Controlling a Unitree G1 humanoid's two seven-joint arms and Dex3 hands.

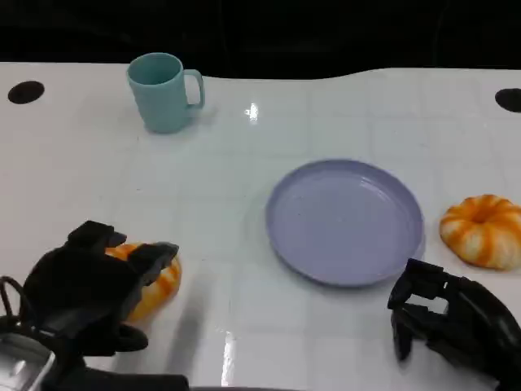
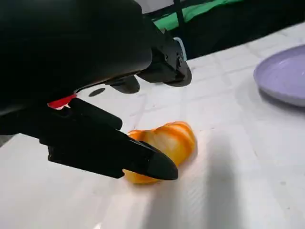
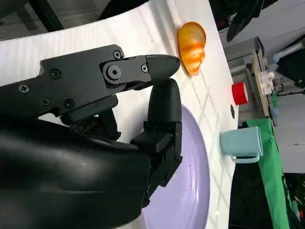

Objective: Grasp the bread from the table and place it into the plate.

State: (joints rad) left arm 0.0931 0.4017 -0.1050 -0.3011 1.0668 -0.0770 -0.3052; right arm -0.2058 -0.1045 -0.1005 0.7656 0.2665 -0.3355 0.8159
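An orange striped bread (image 1: 160, 283) lies on the white table at the near left. My left hand (image 1: 85, 295) hovers over it with its fingers spread; in the left wrist view the bread (image 2: 167, 140) sits on the table below the fingers (image 2: 109, 152), apart from them. The lilac plate (image 1: 344, 220) stands in the middle, with nothing on it. A second orange bread (image 1: 484, 230) lies just right of the plate. My right hand (image 1: 444, 319) holds nothing, near the plate's front right edge; the right wrist view shows the near left bread beyond its fingers (image 3: 143, 71).
A teal mug (image 1: 163, 91) stands at the back left, far from both hands. Two black holes (image 1: 26, 91) mark the table's far corners. The right wrist view shows a red object (image 3: 239, 92) beyond the table's edge.
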